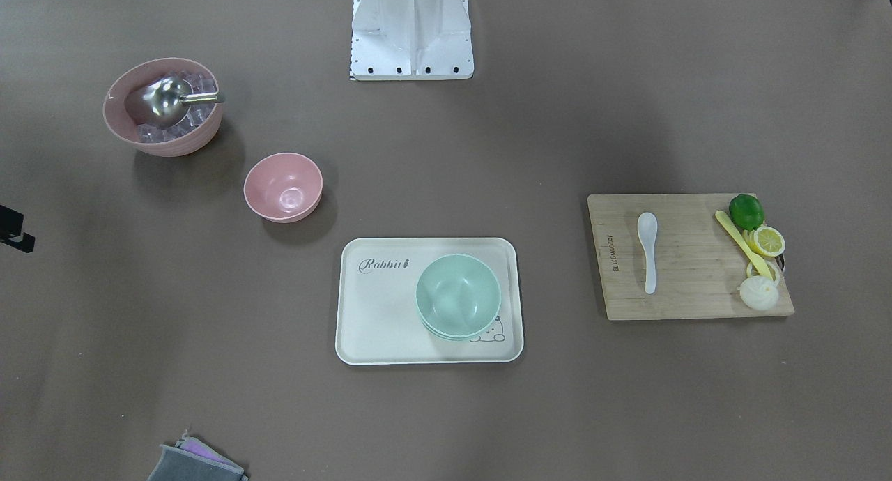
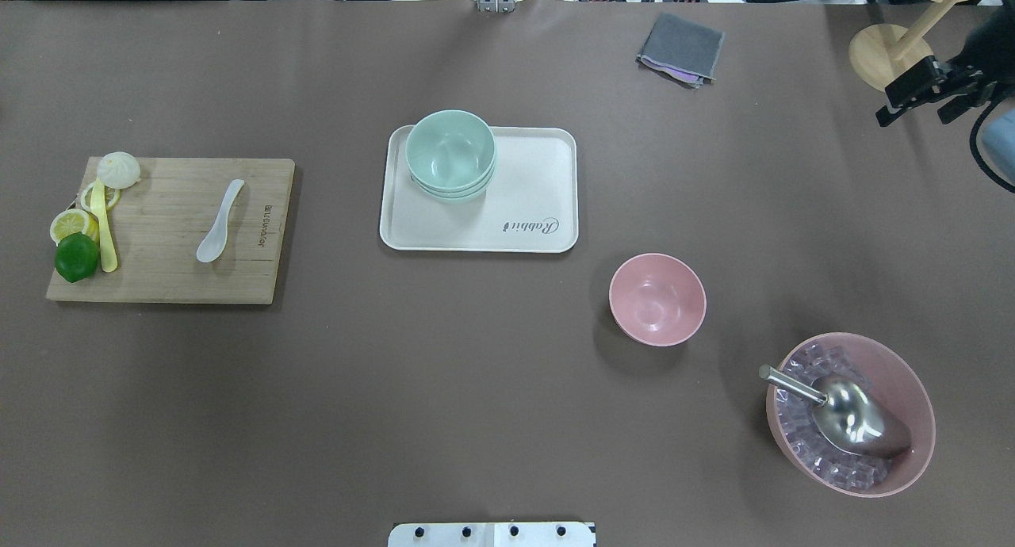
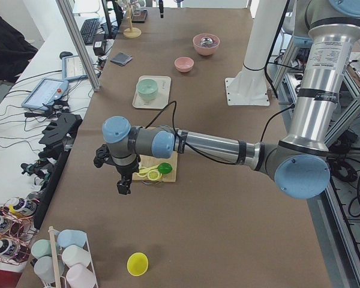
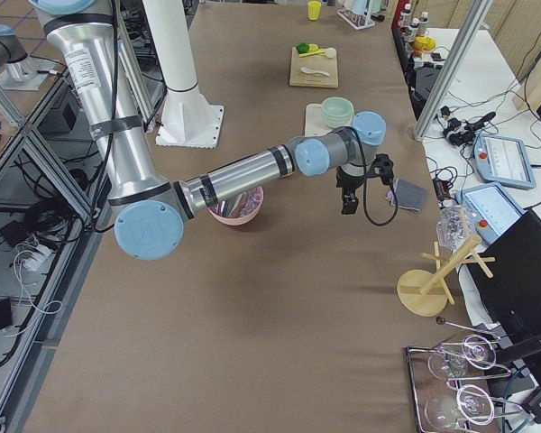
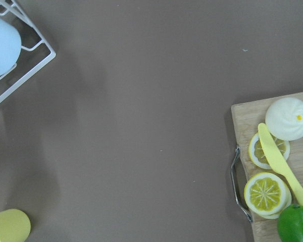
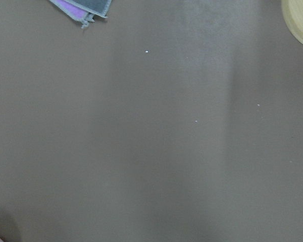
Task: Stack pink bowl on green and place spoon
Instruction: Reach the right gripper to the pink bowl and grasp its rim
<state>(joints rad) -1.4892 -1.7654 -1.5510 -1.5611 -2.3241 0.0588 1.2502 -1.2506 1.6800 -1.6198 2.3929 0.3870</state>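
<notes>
The small pink bowl stands empty on the table, also in the overhead view. Stacked green bowls sit on a cream tray. A white spoon lies on a bamboo cutting board. My right gripper hovers at the far right table edge, open and empty, far from the pink bowl. My left gripper hangs beyond the cutting board's outer end; it is open.
A large pink bowl holds ice cubes and a metal scoop. The board also carries a lime, lemon slices, a yellow knife and a bun. A grey cloth and a wooden stand are at the far side.
</notes>
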